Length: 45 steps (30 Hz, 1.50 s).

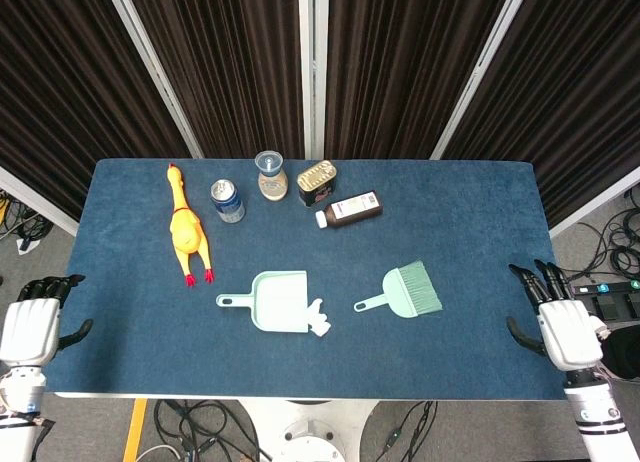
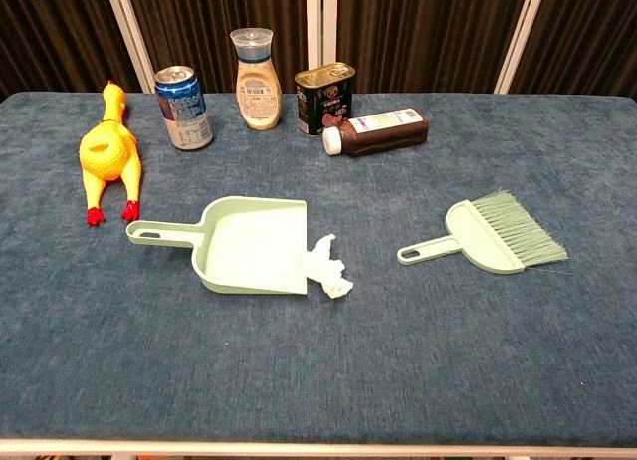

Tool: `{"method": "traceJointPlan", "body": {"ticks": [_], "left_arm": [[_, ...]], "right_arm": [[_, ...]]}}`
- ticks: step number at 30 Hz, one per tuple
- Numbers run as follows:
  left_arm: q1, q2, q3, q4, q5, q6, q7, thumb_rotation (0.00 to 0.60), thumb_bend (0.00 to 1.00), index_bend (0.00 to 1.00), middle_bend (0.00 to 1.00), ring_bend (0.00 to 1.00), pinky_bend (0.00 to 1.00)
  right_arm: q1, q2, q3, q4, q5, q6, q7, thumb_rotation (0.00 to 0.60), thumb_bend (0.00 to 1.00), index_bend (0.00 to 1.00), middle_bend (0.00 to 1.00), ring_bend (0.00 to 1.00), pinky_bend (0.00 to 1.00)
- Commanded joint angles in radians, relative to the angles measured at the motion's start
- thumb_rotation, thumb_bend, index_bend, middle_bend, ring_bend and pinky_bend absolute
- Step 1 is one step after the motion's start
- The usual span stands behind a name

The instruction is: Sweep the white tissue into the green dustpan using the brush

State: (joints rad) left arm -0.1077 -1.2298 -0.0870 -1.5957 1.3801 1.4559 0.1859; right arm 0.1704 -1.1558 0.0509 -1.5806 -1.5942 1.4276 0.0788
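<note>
A crumpled white tissue (image 1: pixel 318 318) (image 2: pixel 329 268) lies against the open mouth of the green dustpan (image 1: pixel 277 301) (image 2: pixel 244 244), whose handle points left. The green brush (image 1: pixel 405 290) (image 2: pixel 492 235) lies flat to the right of them, handle toward the tissue, bristles to the right. My left hand (image 1: pixel 32 325) hangs off the table's left edge, fingers apart and holding nothing. My right hand (image 1: pixel 558 320) hovers off the right edge, fingers spread and empty, well right of the brush. Neither hand shows in the chest view.
A yellow rubber chicken lies at the left of the blue table (image 1: pixel 470 222), and along the back stand a soda can (image 1: pixel 227 201), a small jar (image 1: pixel 271 175), a tin can (image 1: pixel 316 181) and a brown bottle lying on its side (image 1: pixel 350 209).
</note>
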Motion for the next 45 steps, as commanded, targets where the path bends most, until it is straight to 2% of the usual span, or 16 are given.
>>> {"method": "traceJointPlan", "body": {"ticks": [1,4,6,11,14,19,26,36,45], "left_arm": [[-0.004,0.002,0.0,-0.003,0.009,0.0,0.003,0.6,0.2,0.26,0.3,0.22,0.22],[-0.013,0.004,-0.002,-0.003,0.013,-0.009,0.003,0.6,0.2,0.26,0.3,0.22,0.22],[-0.016,0.006,-0.002,-0.004,0.015,-0.011,0.003,0.6,0.2,0.26,0.3,0.22,0.22],[-0.021,0.008,0.001,-0.004,0.023,-0.015,-0.002,0.6,0.2,0.26,0.3,0.22,0.22],[-0.022,0.008,0.008,-0.002,0.028,-0.019,-0.004,0.6,0.2,0.26,0.3,0.22,0.22],[-0.024,0.01,0.01,0.002,0.022,-0.029,-0.017,0.6,0.2,0.26,0.3,0.22,0.22],[-0.017,0.005,0.016,0.017,0.016,-0.03,-0.037,0.6,0.2,0.26,0.3,0.22,0.22],[-0.016,0.001,0.017,0.033,0.007,-0.038,-0.057,0.6,0.2,0.26,0.3,0.22,0.22],[-0.017,-0.001,0.017,0.039,0.003,-0.042,-0.065,0.6,0.2,0.26,0.29,0.22,0.22]], "right_arm": [[0.068,0.006,-0.002,-0.017,-0.029,-0.091,0.009,0.6,0.23,0.11,0.2,0.0,0.0],[0.157,-0.012,0.012,-0.024,-0.027,-0.221,-0.04,0.6,0.12,0.16,0.23,0.0,0.0],[0.206,-0.04,0.025,-0.019,-0.007,-0.294,-0.078,0.6,0.09,0.19,0.24,0.0,0.0],[0.324,-0.153,0.054,0.041,0.051,-0.459,-0.181,0.6,0.11,0.24,0.28,0.01,0.01],[0.371,-0.231,0.059,0.095,0.07,-0.51,-0.243,0.6,0.16,0.27,0.3,0.02,0.02],[0.425,-0.35,0.054,0.182,0.095,-0.557,-0.363,0.6,0.18,0.28,0.32,0.04,0.03],[0.461,-0.439,0.043,0.253,0.118,-0.571,-0.508,0.6,0.22,0.34,0.35,0.06,0.03],[0.478,-0.488,0.033,0.297,0.158,-0.564,-0.573,0.6,0.22,0.36,0.36,0.07,0.03],[0.485,-0.529,0.013,0.339,0.148,-0.531,-0.606,0.6,0.22,0.4,0.4,0.11,0.03]]}}
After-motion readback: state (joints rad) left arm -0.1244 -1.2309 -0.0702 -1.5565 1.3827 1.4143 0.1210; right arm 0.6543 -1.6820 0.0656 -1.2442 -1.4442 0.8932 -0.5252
